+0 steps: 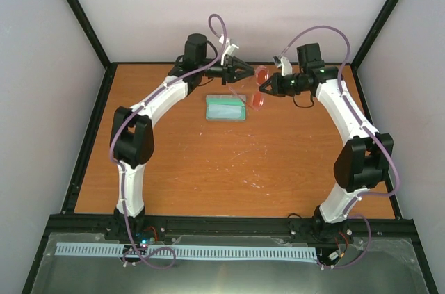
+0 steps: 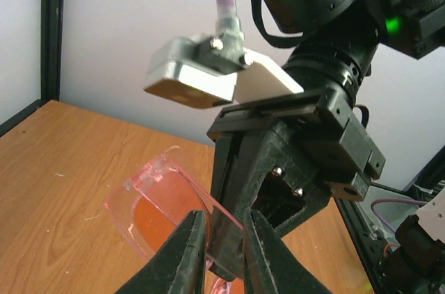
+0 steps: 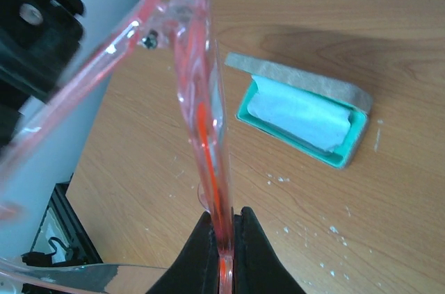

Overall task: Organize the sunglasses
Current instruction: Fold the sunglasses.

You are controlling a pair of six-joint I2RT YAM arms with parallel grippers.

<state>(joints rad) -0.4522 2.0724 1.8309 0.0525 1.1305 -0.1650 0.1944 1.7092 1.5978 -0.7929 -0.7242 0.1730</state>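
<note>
Right gripper point(image 3: 224, 222) squeezes the sunglasses point(image 3: 201, 99), held up in the air. Left gripper point(image 2: 226, 221) is around a pink edge; I cannot tell if it pinches. Open case point(image 3: 299, 80) with cloth point(image 3: 299, 117) waits below. Packing looks not yet done.

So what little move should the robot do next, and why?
Probably fold the splayed arm shut with the left gripper: the right gripper holds the sunglasses up by the frame, one arm sticks out, and the open case lies nearby.
</note>
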